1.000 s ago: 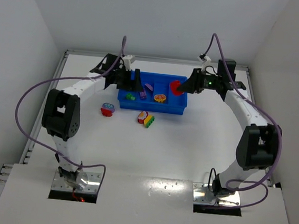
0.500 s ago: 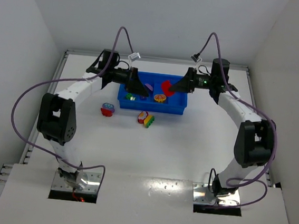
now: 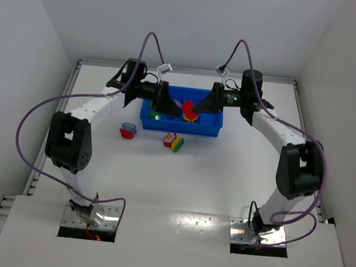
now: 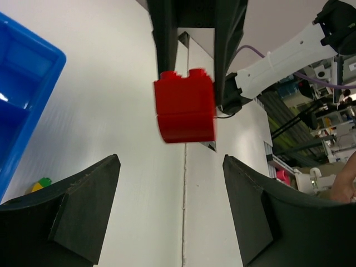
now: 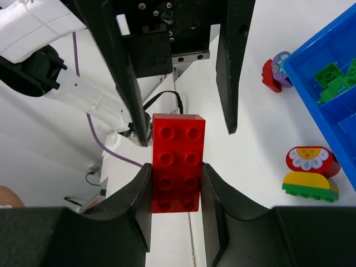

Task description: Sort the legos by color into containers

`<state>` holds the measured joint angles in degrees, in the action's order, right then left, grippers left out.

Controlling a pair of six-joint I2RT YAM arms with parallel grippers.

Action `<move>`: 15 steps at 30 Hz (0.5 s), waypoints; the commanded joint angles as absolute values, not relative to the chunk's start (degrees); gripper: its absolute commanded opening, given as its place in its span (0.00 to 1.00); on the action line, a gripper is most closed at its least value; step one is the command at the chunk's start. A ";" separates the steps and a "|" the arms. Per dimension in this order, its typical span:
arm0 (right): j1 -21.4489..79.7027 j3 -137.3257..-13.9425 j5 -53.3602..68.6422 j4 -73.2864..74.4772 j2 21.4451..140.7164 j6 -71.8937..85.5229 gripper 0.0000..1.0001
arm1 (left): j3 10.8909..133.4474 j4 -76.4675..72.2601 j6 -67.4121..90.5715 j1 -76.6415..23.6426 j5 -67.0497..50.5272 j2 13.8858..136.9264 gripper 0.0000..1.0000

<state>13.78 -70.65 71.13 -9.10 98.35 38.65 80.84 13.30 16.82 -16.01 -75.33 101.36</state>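
Note:
My right gripper (image 5: 177, 173) is shut on a red lego (image 5: 177, 161) with eight studs, gripped by its long sides. It holds the brick in the air over the blue tray of containers (image 3: 184, 132). My left gripper (image 4: 172, 183) faces it from the left and is open. Its fingers (image 5: 128, 72) point at the free end of the red lego (image 4: 185, 105), which shows no contact with them. Green legos (image 5: 331, 80) lie in one compartment. The top view shows the red lego (image 3: 190, 108) between both grippers.
In front of the tray, on the white table, lie a red and purple piece (image 3: 128, 130), a red flower piece (image 3: 170, 139) and a yellow and green piece (image 3: 177, 145). Both arms' purple cables arch above the tray.
Both grippers have swung inward over the tray: the right one carried the red lego to the left, and the left one moved right to face it.

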 commanded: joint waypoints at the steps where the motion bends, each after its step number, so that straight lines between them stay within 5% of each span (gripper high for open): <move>1: 14.33 -71.72 72.95 -12.83 99.05 38.85 0.01 | 83.93 10.90 16.08 -17.49 -77.70 98.70 0.81; 10: 15.38 -73.47 72.95 -13.36 101.25 38.85 0.01 | 85.08 9.85 16.61 -18.63 -78.22 98.70 0.77; 15: 15.91 -74.09 73.48 -13.89 101.78 38.85 0.01 | 85.08 9.32 17.13 -18.63 -77.70 98.70 0.67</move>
<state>15.20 -71.42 72.27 -10.50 101.60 39.13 83.07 12.43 17.28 -18.13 -75.77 101.34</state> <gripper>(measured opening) 0.333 0.692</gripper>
